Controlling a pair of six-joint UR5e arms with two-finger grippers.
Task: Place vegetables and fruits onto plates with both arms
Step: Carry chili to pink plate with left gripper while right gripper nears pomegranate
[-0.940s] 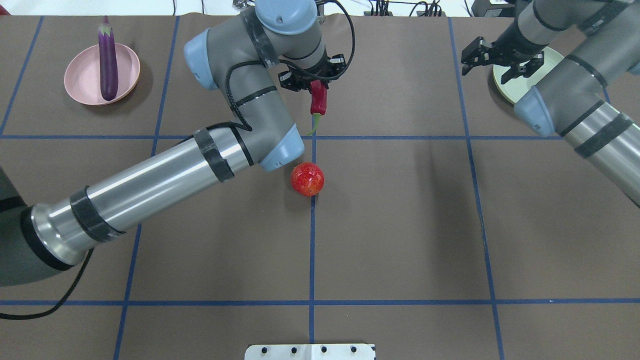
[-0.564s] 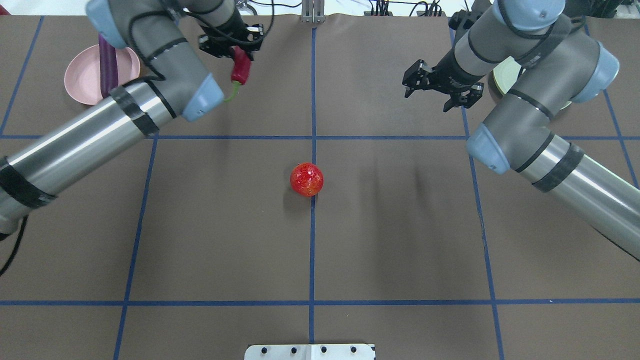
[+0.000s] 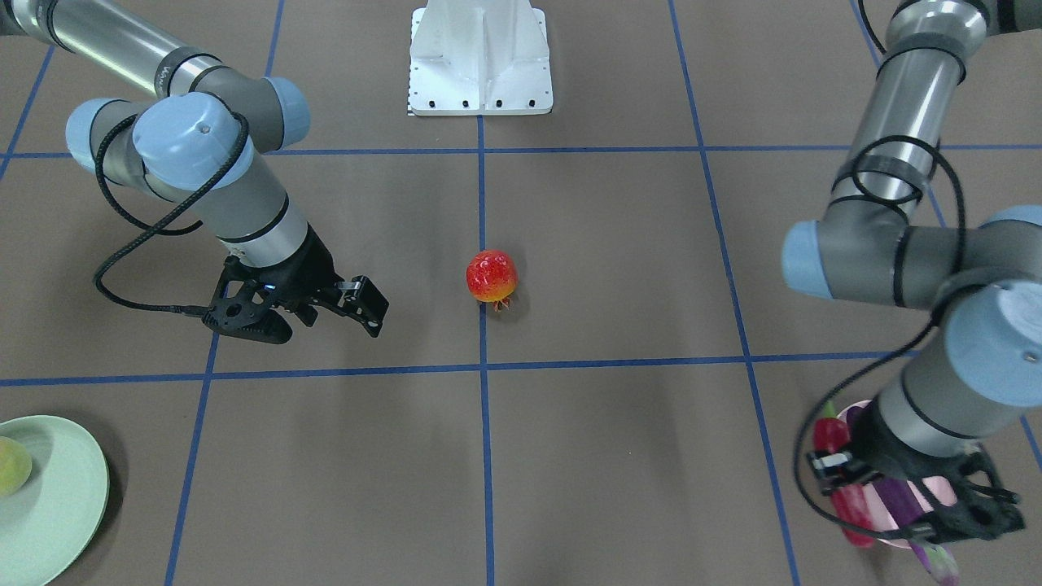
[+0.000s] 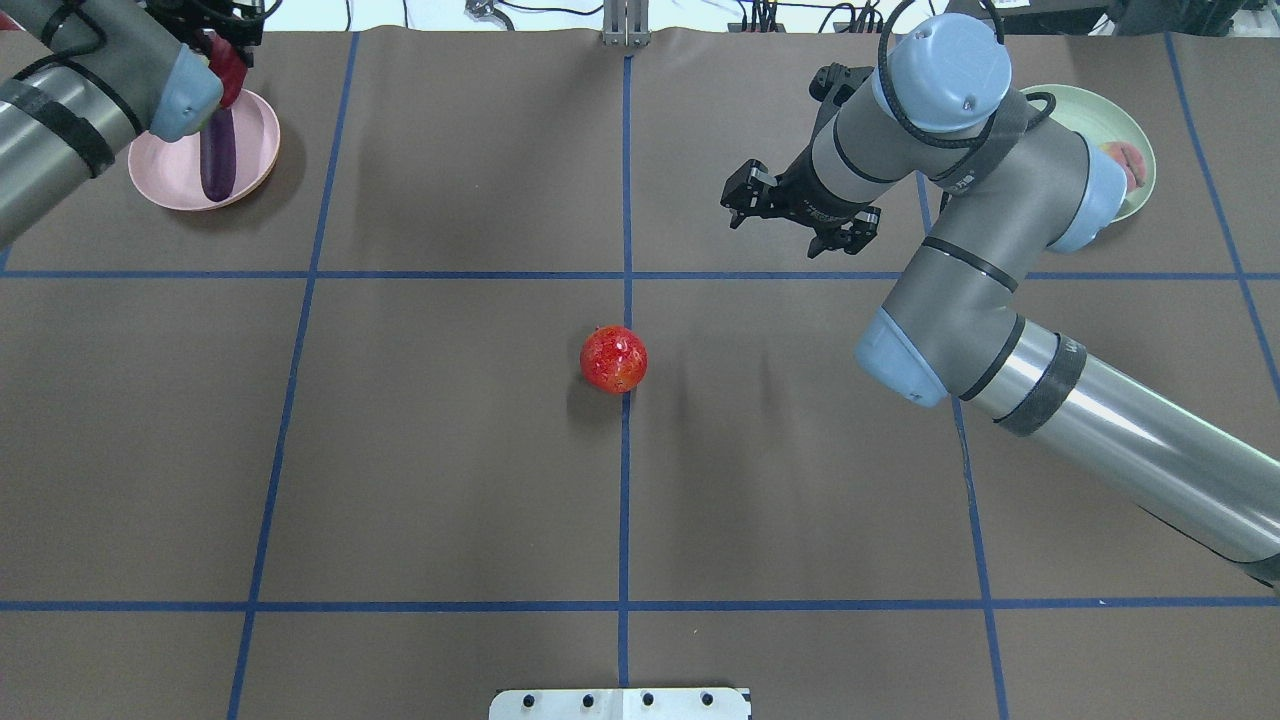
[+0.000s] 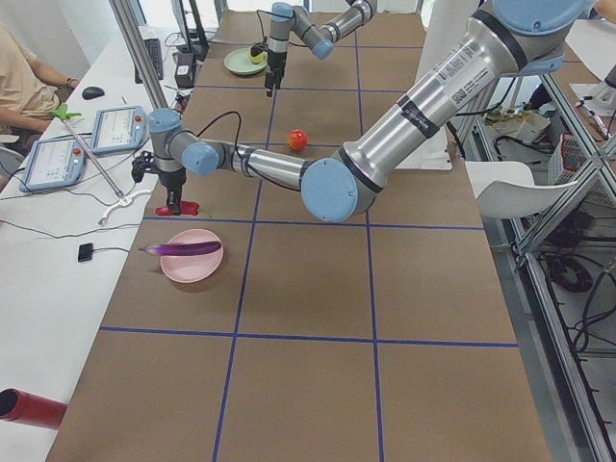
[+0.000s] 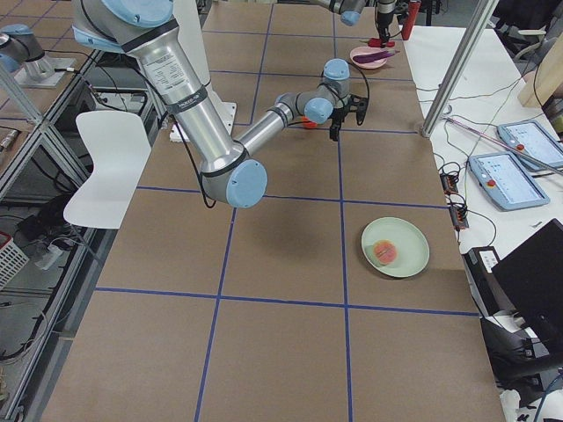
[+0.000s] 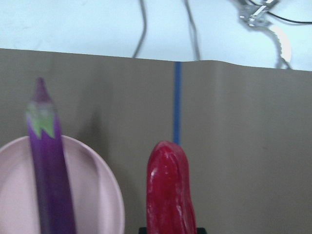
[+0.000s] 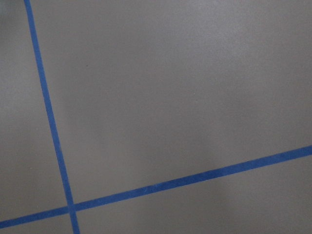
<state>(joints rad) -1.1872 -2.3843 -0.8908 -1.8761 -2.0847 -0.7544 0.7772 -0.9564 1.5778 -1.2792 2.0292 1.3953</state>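
Outside pink plate's point(image 7: 97, 195) rim hangs chili point(image 7: 169, 190) (gripped).

Right arm point(image 4: 1050, 400): extended over the table, elbow bent, wrist turned downward. Right gripper point(image 4: 795, 222): jaws set wide apart, nothing gripped. Left arm point(image 4: 60, 130): reached out to its far left side. Left gripper point(image 3: 845, 484): pointed down, clamped on the chili pepper point(image 7: 168, 190).

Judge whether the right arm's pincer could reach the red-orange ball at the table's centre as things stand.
Probably yes. The right pincer hangs open and empty beside the red-orange ball, with only bare table between them; the left arm is off at the pink plate.
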